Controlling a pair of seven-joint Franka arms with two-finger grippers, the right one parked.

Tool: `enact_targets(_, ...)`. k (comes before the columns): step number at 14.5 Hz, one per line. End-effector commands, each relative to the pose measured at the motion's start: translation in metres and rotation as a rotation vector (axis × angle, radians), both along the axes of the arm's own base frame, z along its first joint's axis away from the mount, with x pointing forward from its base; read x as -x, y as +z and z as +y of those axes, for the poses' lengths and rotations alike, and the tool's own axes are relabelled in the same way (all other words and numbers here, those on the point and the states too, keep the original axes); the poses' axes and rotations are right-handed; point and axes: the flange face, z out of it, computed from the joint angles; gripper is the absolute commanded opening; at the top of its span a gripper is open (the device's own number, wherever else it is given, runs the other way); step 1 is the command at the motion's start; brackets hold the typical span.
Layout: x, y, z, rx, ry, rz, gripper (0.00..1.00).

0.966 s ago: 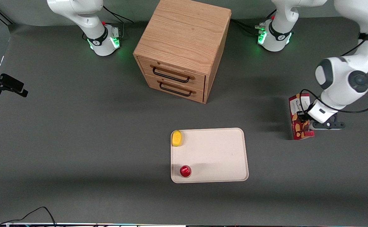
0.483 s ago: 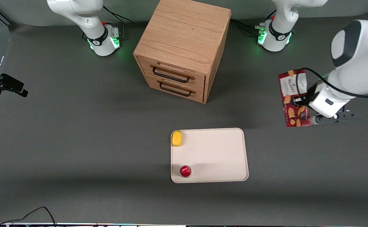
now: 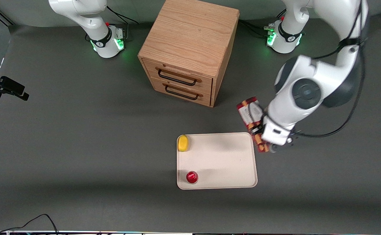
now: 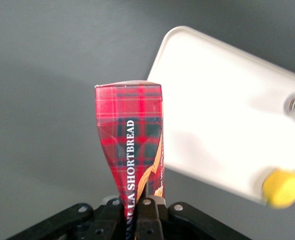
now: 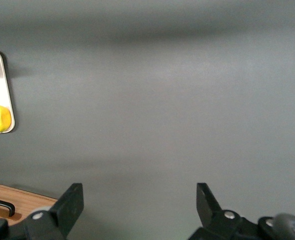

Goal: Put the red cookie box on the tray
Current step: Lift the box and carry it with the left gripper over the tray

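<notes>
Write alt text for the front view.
The left arm's gripper holds the red cookie box in the air beside the edge of the cream tray that faces the working arm's end. A yellow object and red cup sit on the tray; a wooden drawer cabinet stands farther from the camera.

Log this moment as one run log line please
phase: carry | gripper: shut on cookie box, raised beside tray edge | box not yet on tray
</notes>
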Motion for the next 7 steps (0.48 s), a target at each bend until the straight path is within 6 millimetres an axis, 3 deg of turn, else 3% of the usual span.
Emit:
enact_targets(1, -0.02, -0.039, -0.023, -0.029, 0.057, -0.073, 0.0)
enact_targets(4, -0.028, -0.088, -0.035, -0.002, 0.041, -0.111, 0.0)
enact_targets(7, -0.033, -0.121, -0.041, -0.005, 0.006, -0.156, 0.0)
